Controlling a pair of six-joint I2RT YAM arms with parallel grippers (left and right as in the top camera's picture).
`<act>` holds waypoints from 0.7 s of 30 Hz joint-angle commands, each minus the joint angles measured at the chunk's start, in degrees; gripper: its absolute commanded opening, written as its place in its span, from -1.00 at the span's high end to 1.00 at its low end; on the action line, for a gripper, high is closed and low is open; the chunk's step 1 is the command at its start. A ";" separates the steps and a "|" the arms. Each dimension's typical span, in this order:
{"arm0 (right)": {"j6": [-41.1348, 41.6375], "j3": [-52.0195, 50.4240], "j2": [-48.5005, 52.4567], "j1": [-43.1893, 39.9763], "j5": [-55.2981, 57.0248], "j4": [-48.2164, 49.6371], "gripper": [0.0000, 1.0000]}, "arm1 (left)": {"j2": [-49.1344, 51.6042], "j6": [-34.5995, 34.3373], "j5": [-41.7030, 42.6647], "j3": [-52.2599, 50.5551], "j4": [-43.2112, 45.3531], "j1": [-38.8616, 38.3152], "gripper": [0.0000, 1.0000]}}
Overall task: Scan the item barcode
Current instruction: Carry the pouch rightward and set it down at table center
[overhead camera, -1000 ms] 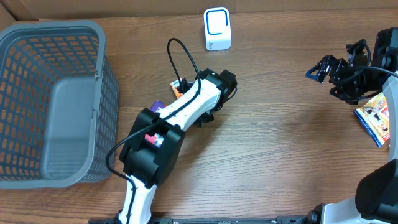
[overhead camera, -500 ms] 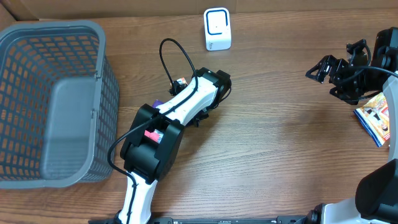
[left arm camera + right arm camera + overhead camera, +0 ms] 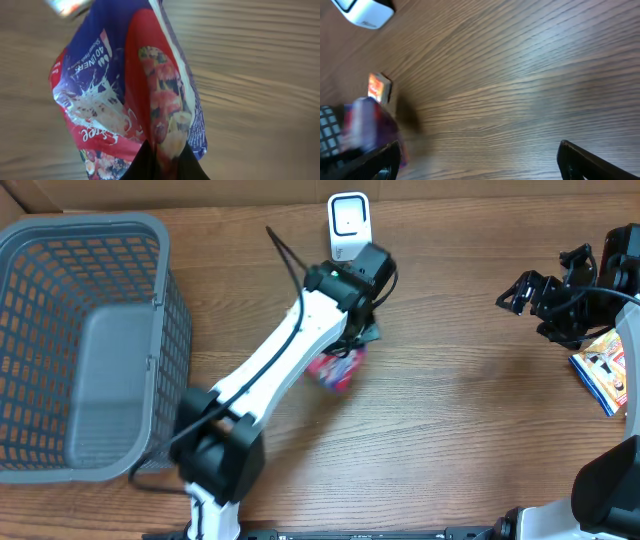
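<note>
packet (image 3: 135, 100) hangs clamped in left gripper (image 3: 162, 161); right gripper (image 3: 477, 162) gapes wide

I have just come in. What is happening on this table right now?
The left fingers are shut on a blue and red pouch, which hangs from them close to the white scanner, probably to be scanned. No barcode shows in these views. The right fingers are open and hold nothing; they hover at the right side, near another packet lying on the table. A grey basket stands at the left.
</note>
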 commanded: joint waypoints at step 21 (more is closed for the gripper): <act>1.33 0.50 -0.94 -4.28 9.35 -0.24 -0.98 | -4.11 7.28 59.19 -28.76 53.20 6.25 0.92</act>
